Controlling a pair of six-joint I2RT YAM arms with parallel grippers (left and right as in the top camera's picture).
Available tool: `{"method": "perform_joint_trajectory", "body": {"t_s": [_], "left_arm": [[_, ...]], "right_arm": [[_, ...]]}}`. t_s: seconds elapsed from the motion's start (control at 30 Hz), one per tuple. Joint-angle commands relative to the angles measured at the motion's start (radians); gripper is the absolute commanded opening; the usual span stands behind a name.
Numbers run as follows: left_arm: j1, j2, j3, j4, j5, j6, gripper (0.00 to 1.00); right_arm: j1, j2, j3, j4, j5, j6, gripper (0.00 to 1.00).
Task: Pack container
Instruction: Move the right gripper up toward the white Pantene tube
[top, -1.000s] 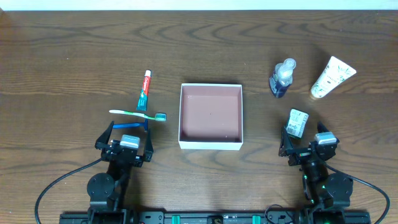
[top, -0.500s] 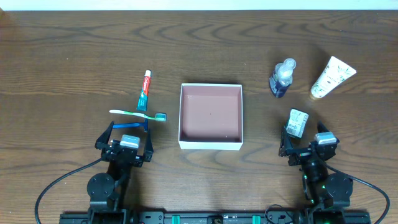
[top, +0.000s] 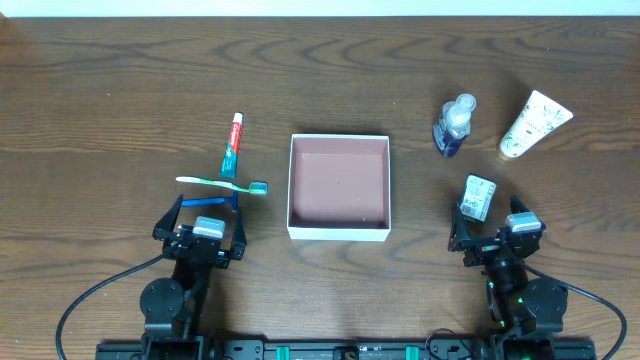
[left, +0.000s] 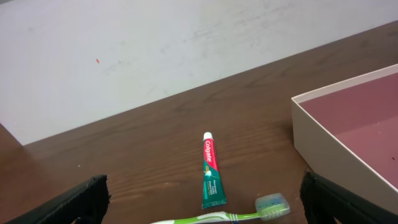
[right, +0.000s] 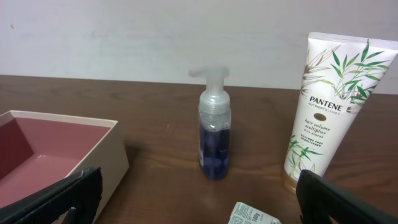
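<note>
White-walled and reddish-brown inside, the container (top: 338, 232) sits empty on the wooden table (top: 120, 90), midway between the two arms. The left gripper (top: 208, 205) rests to the left of the container's near corner, and the right gripper (top: 490, 225) to the right of it. Each wrist view shows the fingers at the far edges of the picture, so both grippers are spread wide and hold nothing.

Left of the container lies a green toothbrush (top: 220, 183), just ahead of the left gripper. Its long axis runs crosswise, with the head toward the container's left wall. A toothpaste tube (top: 232, 145) lies beyond it, pointing away.

Right of the container, a small packet (top: 480, 197) lies just ahead of the right gripper, with a pump bottle (top: 455, 125) and a white tube (top: 535, 123) farther back. Each arm probably serves its own side.

Nothing differs from the earlier pictures: arms and things sit as they did.
</note>
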Motion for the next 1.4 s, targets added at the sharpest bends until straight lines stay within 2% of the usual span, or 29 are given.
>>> {"method": "perform_joint_trajectory", "body": {"t_s": [0.0, 0.3, 0.4, 0.57, 0.7, 0.83, 0.97, 1.1, 1.23, 1.37], "left_arm": [[0.006, 0.000, -0.015, -0.035, 0.014, -0.009, 0.98], [0.006, 0.000, -0.015, -0.035, 0.014, -0.009, 0.98], [0.006, 0.000, -0.015, -0.035, 0.014, -0.009, 0.98], [0.006, 0.000, -0.015, -0.035, 0.014, -0.009, 0.98], [0.006, 0.000, -0.015, -0.035, 0.014, -0.009, 0.98], [0.006, 0.000, -0.015, -0.035, 0.014, -0.009, 0.98], [0.006, 0.000, -0.015, -0.035, 0.014, -0.009, 0.98], [0.006, 0.000, -0.015, -0.035, 0.014, -0.009, 0.98], [0.006, 0.000, -0.015, -0.035, 0.014, -0.009, 0.98], [0.006, 0.000, -0.015, -0.035, 0.014, -0.009, 0.98]], "right_arm": [[0.009, -0.006, -0.003, -0.003, 0.006, -0.012, 0.99], [0.009, -0.006, -0.003, -0.003, 0.006, -0.011, 0.99], [0.010, -0.006, -0.003, 0.001, -0.043, 0.099, 0.99], [0.009, -0.006, -0.003, 0.014, -0.087, 0.420, 0.99], [0.009, -0.006, 0.009, 0.072, -0.303, 0.305, 0.99], [0.009, 0.026, 0.122, 0.001, -0.275, 0.241, 0.99], [0.009, 0.175, 0.349, -0.130, -0.178, 0.128, 0.99], [0.009, 0.476, 0.698, -0.328, -0.078, 0.038, 0.99], [0.005, 0.801, 1.078, -0.602, 0.046, 0.032, 0.99], [-0.026, 1.129, 1.486, -0.887, 0.066, 0.028, 0.99]]}}
